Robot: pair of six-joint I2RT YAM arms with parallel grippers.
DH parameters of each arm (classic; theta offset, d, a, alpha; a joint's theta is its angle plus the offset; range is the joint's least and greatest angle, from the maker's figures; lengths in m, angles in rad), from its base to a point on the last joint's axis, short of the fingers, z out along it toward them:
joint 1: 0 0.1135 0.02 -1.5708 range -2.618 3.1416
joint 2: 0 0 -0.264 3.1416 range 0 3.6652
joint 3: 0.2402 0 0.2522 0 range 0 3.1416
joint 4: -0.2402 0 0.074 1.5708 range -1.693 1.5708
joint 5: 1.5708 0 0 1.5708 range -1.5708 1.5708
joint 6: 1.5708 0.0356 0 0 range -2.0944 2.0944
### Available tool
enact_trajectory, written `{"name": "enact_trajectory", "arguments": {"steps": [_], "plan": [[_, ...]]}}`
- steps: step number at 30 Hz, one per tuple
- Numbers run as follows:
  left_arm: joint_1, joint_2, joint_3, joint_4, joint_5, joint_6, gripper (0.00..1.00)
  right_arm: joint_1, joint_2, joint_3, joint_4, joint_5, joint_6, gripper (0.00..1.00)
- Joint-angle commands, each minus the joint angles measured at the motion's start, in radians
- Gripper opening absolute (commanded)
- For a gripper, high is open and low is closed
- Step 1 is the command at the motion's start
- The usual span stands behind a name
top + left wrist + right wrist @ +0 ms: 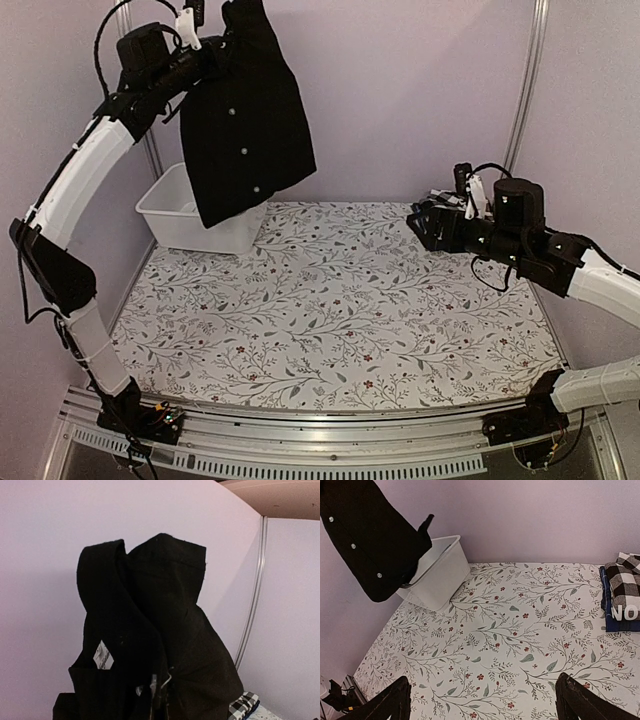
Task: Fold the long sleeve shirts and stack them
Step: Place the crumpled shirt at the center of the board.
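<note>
My left gripper [215,52] is raised high at the back left and shut on the plain black collared shirt [245,120]. The shirt hangs in the air, small white buttons showing, its lower edge over the white bin [165,212]. In the left wrist view the black cloth [150,630] fills the middle, bunched around my left gripper [160,697]. My right gripper [482,705] is open and empty above the table at the right. The checked shirt [626,582] lies folded on a dark shirt with white lettering [622,612] at the table's far right.
The white bin [440,572] stands at the back left corner against the wall. The table has a floral cloth [340,310]. Pale walls close the back and sides, with a metal post [525,80] at the back right.
</note>
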Motion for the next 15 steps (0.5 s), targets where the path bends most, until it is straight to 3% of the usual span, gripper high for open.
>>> {"name": "enact_trajectory", "arguments": {"steps": [1, 9, 15], "plan": [[-0.090, -0.046, 0.014, 0.077, 0.048, 0.003, 0.00, 0.001, 0.013, 0.021, 0.038, 0.000, -0.018, 0.99], [-0.287, -0.047, -0.004, 0.097, 0.121, -0.021, 0.00, 0.001, 0.018, 0.037, 0.037, 0.026, -0.032, 0.99], [-0.399, 0.008, 0.095, 0.080, 0.182, -0.029, 0.00, 0.001, -0.010, 0.037, 0.033, 0.048, -0.048, 0.99]]}}
